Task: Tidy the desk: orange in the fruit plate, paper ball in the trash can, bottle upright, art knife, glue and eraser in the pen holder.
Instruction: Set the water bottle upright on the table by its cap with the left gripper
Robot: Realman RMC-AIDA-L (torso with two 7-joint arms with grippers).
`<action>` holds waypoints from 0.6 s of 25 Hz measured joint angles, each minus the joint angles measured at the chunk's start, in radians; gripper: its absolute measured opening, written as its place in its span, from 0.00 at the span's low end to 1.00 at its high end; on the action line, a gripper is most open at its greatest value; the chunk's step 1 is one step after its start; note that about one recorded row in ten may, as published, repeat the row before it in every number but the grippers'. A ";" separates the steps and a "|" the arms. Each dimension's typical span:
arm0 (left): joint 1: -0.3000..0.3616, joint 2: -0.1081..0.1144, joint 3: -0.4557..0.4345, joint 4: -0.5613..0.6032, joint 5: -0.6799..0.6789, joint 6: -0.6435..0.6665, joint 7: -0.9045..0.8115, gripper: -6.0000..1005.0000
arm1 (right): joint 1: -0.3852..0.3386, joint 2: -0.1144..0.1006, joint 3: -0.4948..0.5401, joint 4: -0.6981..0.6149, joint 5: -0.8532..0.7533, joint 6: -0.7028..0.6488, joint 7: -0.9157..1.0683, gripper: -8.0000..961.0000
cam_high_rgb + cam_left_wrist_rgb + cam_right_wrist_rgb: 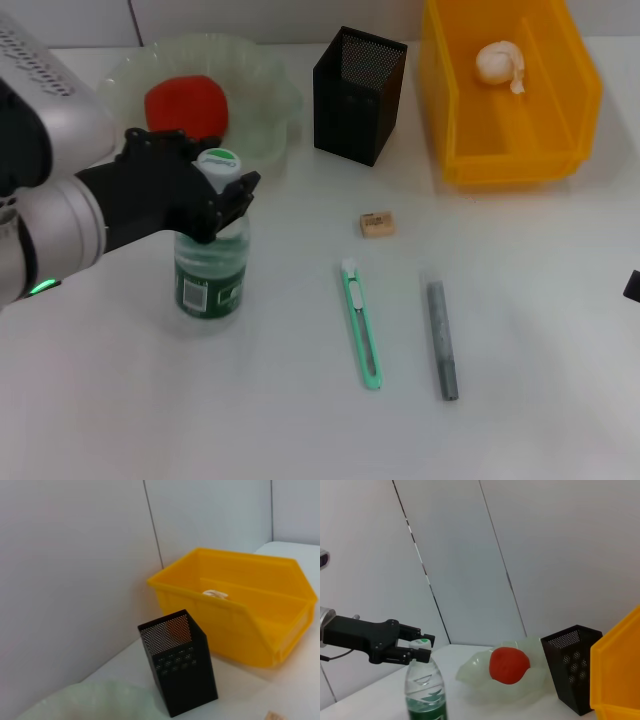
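White desk (520, 400) and a pale panelled wall behind it fill every view. On the left side of the desk the bottle (210, 275) stands upright, with the left gripper (222, 195) at its white cap; the fingers (415, 652) sit on both sides of the cap, close to it, but I cannot tell if they really press on it. The black arm hides the bottle's shoulder in the head view.

Behind the bottle, the orange (185, 105) lies in the fruit plate (265, 100), partly covered by the gripper. The pen holder (358, 95) stands between the plate and the trash can (510, 160), and the paper ball (500, 62) lies inside the can.

The eraser (377, 224), the art knife (362, 325) and the glue (442, 340) lie on the desk, apart from each other. Of the right gripper (632, 286) only a dark corner shows at the right edge, so its fingers cannot be judged.
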 joint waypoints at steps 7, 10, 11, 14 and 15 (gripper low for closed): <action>0.032 0.000 -0.017 0.035 -0.002 -0.002 0.016 0.47 | 0.021 0.000 0.003 0.000 0.001 -0.025 0.031 0.87; 0.035 0.000 -0.033 0.036 -0.002 0.001 0.017 0.47 | 0.028 0.000 0.016 0.000 0.003 -0.036 0.036 0.87; 0.035 0.000 -0.035 0.036 -0.002 0.001 0.017 0.46 | 0.031 0.000 0.020 0.000 0.003 -0.038 0.037 0.87; 0.025 0.000 -0.036 0.034 -0.002 -0.002 0.022 0.45 | 0.036 0.000 0.031 0.000 0.004 -0.047 0.047 0.87; 0.020 0.000 -0.036 0.034 -0.003 -0.002 0.025 0.44 | 0.037 0.000 0.033 0.000 0.004 -0.051 0.051 0.87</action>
